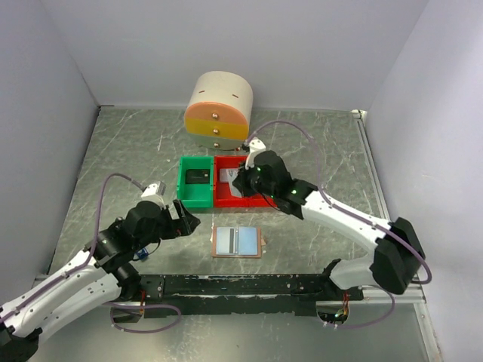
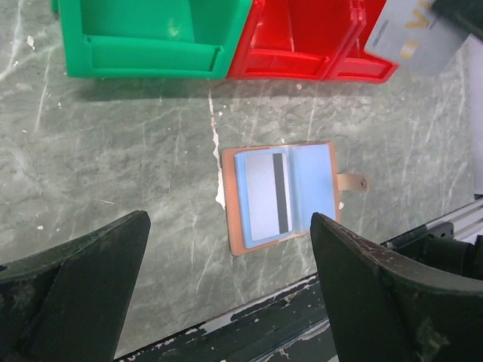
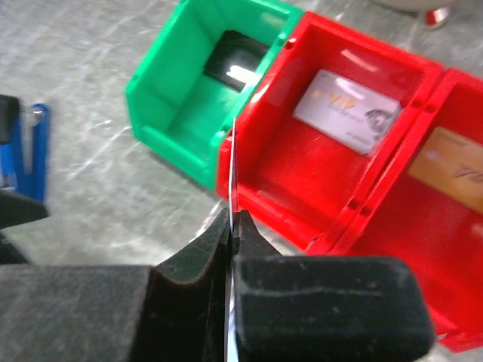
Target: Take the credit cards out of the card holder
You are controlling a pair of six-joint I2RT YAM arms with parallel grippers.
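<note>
1. Nothing is held by the wide-spread left gripper (image 1: 189, 217).
2. One credit card (image 2: 264, 194) is retained in the card holder (image 2: 317, 181), laid open on the table (image 1: 332, 151).
3. A second card (image 2: 411, 34) is pinched by the closed right gripper (image 3: 232, 226) over the red bin (image 3: 362, 45), where a third card (image 3: 347, 111) is deposited.

Grey-green marbled table (image 1: 121, 166). Lying flat on it, just ahead of the left gripper (image 1: 189, 217): open tan card holder (image 1: 237, 241). Standing under the right gripper (image 1: 243, 183): red bins (image 2: 287, 53), with a green bin (image 1: 198, 200) touching them to that gripper's left. Beyond the right gripper: round cream-and-orange drawer unit (image 1: 219, 105). Behind the left gripper: blue-and-black gadget (image 3: 34, 143).
</note>
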